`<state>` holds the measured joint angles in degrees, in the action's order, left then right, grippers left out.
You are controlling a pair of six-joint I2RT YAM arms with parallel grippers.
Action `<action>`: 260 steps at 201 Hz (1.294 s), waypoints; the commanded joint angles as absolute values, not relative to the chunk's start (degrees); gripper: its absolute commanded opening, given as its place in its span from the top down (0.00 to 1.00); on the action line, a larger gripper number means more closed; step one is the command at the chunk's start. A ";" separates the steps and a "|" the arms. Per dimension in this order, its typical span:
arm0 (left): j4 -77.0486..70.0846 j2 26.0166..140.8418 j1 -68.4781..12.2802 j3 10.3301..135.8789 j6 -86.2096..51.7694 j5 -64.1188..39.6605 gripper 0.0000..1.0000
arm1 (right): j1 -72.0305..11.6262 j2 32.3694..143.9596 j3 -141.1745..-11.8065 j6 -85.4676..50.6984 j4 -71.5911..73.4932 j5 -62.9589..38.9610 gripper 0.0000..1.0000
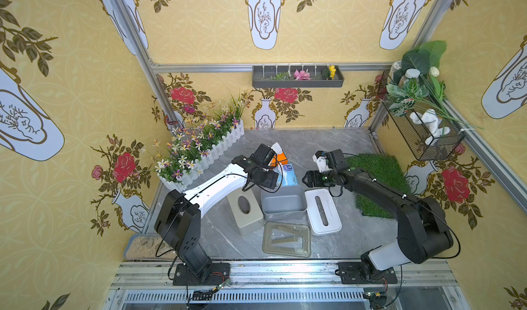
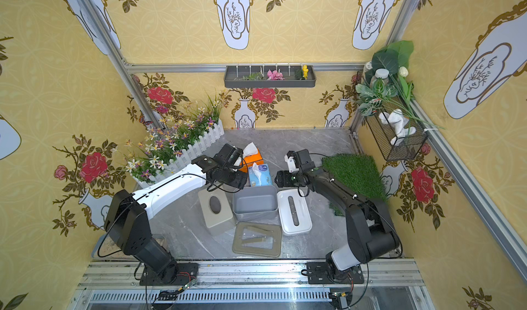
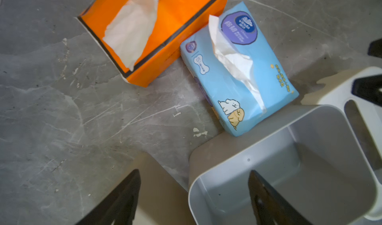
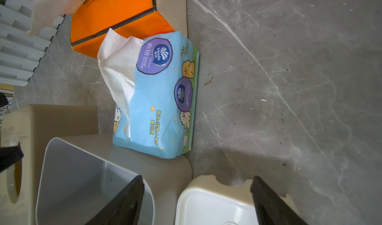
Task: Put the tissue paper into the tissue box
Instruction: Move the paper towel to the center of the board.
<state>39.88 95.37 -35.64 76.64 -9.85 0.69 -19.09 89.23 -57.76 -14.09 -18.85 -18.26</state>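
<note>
A blue pack of tissue paper (image 1: 288, 175) (image 3: 231, 85) (image 4: 163, 102) lies on the grey table with a white sheet sticking out. It rests just behind the open grey tissue box (image 1: 283, 206) (image 3: 237, 162) (image 4: 62, 162), which is empty. An orange tissue pack (image 1: 281, 159) (image 3: 175, 17) lies behind the blue one. My left gripper (image 1: 273, 182) (image 3: 193, 170) hovers open over the box's far left corner, holding nothing. My right gripper (image 1: 305, 179) (image 4: 197, 176) hangs open to the right of the blue pack, above the gap between box and white lid, and is empty too.
A white slotted lid (image 1: 323, 211) (image 4: 206, 203) lies right of the grey box. A beige box with an oval hole (image 1: 245, 208) stands on its left, and an olive frame lid (image 1: 286, 238) lies in front. A white picket fence with flowers (image 1: 211, 151) lines the back left, and a grass mat (image 1: 376, 177) covers the right.
</note>
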 commanded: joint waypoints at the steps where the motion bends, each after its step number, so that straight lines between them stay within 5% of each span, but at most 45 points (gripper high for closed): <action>1: 40.70 95.13 -36.25 76.83 -6.58 -3.42 0.20 | -19.01 93.31 -60.52 -11.78 -17.49 -22.25 0.26; 158: 43.06 91.42 -37.71 75.34 -2.72 -3.60 0.24 | -20.61 107.67 -68.25 -13.47 -16.90 -28.34 0.48; 260: 47.71 95.69 -41.75 80.16 0.85 -0.42 0.24 | -20.65 106.35 -65.50 -15.62 -15.93 -26.57 0.79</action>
